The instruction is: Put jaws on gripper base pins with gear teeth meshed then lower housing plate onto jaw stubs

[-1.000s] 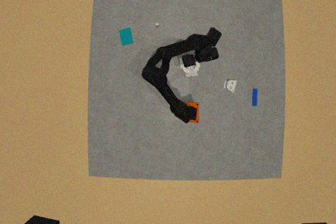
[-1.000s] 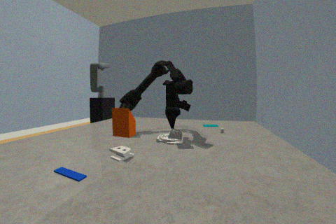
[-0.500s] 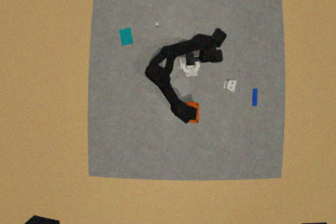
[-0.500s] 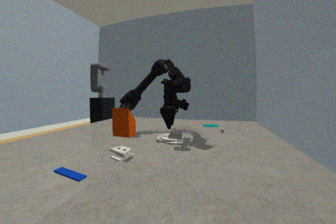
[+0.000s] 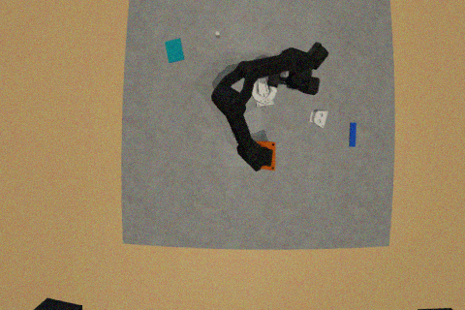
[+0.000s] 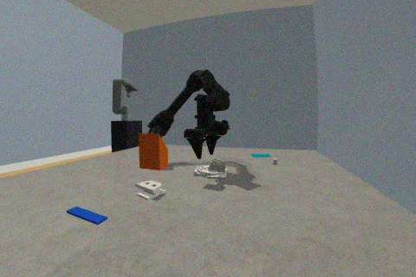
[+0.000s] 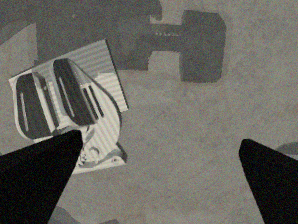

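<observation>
Using as landmark the white, rounded gripper base (image 5: 264, 100) (image 6: 203, 172) (image 7: 107, 132), flat on the grey desk (image 5: 194, 203) (image 6: 260, 242) (image 7: 200, 115).

Gripper: observed the black two-fingered gripper (image 5: 291, 80) (image 6: 205, 156) (image 7: 161, 143) spread wide, with nothing between the fingers, tips down and above desk level, near the gripper base. In the wrist view, see one fingertip overlapping the edge of the gripper base, the other well apart from it. Contact with the base: none visible in the exterior view.

Jaws: in the wrist view, noted two long rounded jaws with dark faces (image 7: 75, 92) side by side over the gripper base. Cannot tell whether seated on the pins or meshed at the teeth.

Housing plate: found the white plate with two dark holes (image 5: 320, 118) (image 6: 151, 187) on the desk, apart from the gripper base; in the top view, to its right and slightly lower. Not fitted on the jaw stubs.

Also logged, by the top view: orange block (image 5: 273, 155) (image 6: 150, 153) below the gripper base, by the foot of the black jointed arm (image 5: 228, 99) (image 6: 201, 80); flat blue bar (image 5: 353, 135) (image 6: 87, 215) farther right than the housing plate; teal rectangle (image 5: 174, 50) (image 6: 261, 155) well apart, upper left; small pale piece (image 5: 217, 34) (image 6: 275, 161) also upper left, nearer.
</observation>
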Controlling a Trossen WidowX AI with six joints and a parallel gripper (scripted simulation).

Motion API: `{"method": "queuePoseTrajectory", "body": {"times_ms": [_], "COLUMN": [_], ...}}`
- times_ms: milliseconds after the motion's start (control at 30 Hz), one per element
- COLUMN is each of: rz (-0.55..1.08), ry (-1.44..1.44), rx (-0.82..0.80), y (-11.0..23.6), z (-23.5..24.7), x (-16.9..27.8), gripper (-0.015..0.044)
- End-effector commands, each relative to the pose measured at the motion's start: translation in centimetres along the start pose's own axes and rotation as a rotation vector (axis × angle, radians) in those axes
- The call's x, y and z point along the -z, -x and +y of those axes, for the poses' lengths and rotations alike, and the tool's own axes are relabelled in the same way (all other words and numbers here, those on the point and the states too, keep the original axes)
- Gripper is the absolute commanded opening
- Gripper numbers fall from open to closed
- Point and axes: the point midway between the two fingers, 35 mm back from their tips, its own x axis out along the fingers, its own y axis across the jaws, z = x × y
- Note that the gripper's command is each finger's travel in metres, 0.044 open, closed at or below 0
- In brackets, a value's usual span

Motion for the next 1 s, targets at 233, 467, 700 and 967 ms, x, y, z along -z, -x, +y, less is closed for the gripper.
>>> {"method": "queuePoseTrajectory", "body": {"times_ms": [233, 467, 700, 967], "rz": [0.004, 0.002, 0.000, -0.001], "ry": [-0.253, -0.403, -0.554, -0.725], "rx": [0.015, 0.021, 0.026, 0.029], "y": [0.5, 0.8, 1.1, 1.3], "z": [-3.3, -5.2, -7.1, -9.1], "x": [0.5, 1.0, 1.5, 2.3], "gripper": [0.0440, 0.0440, 0.0440, 0.0440]}}
